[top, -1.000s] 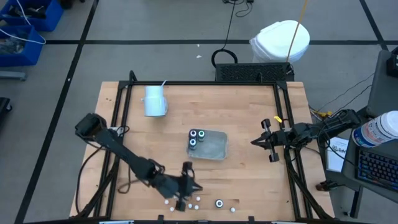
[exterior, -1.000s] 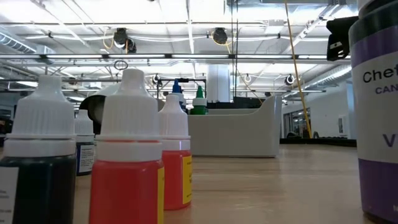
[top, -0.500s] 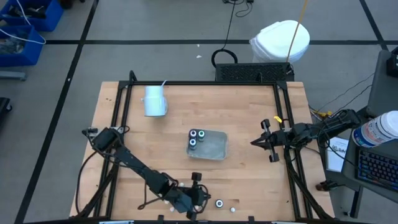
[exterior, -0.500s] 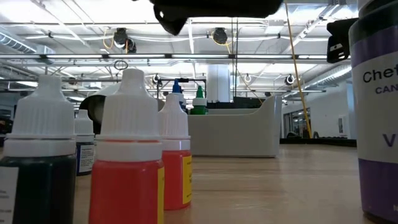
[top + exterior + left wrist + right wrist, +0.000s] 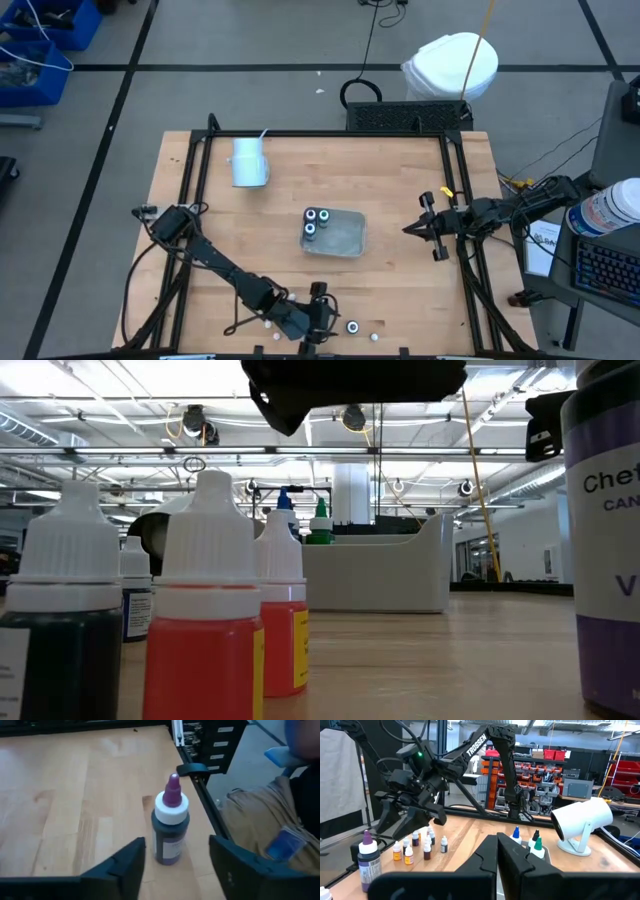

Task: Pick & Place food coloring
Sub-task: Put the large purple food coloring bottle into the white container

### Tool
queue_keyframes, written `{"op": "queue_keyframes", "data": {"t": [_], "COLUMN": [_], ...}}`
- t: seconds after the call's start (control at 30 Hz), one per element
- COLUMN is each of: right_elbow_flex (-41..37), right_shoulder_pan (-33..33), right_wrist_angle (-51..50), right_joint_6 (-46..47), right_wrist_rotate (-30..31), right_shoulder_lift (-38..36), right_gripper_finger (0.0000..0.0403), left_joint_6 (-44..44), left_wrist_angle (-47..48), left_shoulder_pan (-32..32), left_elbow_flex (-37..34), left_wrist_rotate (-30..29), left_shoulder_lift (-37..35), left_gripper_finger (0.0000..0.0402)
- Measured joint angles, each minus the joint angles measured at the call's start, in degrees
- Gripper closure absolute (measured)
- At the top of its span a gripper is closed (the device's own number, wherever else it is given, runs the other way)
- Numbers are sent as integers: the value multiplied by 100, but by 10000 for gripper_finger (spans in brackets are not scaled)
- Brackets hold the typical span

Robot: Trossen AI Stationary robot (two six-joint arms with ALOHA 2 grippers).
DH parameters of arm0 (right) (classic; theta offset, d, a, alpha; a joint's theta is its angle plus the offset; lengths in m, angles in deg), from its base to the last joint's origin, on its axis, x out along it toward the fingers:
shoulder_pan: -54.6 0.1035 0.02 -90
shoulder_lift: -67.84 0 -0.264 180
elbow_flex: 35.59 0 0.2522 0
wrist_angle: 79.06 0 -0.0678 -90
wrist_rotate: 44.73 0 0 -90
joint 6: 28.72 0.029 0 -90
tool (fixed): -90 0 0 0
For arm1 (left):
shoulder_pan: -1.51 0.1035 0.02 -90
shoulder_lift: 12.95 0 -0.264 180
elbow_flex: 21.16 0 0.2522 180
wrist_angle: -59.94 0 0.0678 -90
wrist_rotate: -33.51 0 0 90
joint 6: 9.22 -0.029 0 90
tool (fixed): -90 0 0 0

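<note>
Two arms over wood table (image 5: 400, 170); left gripper (image 5: 175, 865) jaws wide, right gripper (image 5: 497, 865) jaws closed.

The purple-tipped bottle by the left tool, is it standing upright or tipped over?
Upright. In the left wrist view the purple-tipped bottle stands on its base on the wooden table, tip pointing up, between the open left tool's fingers.

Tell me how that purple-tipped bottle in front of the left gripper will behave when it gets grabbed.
The purple-tipped bottle stands upright, taller than it is wide, so a nudge from one finger of the open left gripper would probably tip it. Its body looks round, so once down it may roll. It looks like smooth rigid plastic, likely light and a bit slippery. The right gripper waits at the table's right side.
</note>
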Motion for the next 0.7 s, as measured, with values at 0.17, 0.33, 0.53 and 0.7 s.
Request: {"op": "queue_keyframes", "data": {"t": [0.17, 0.33, 0.53, 0.7], "right_elbow_flex": [0, 0, 0, 0], "right_shoulder_pan": [0, 0, 1, 2], "right_wrist_angle": [9, 53, 52, 45], "right_joint_6": [-15, -12, 8, 89], "right_wrist_rotate": [0, 0, 0, -1], "right_shoulder_lift": [0, 0, 0, 16], "right_gripper_finger": [403, 403, 403, 403], "left_joint_6": [-151, -567, -643, -713], "left_wrist_angle": [-21, -320, -555, -1227], "left_shoulder_pan": [58, 107, 163, 247], "left_elbow_flex": [0, -2, -2, -4], "left_wrist_rotate": [-80, 169, 329, 633], "left_shoulder_lift": [0, 0, 36, 374], "left_gripper_finger": [121, 89, 80, 80]}}
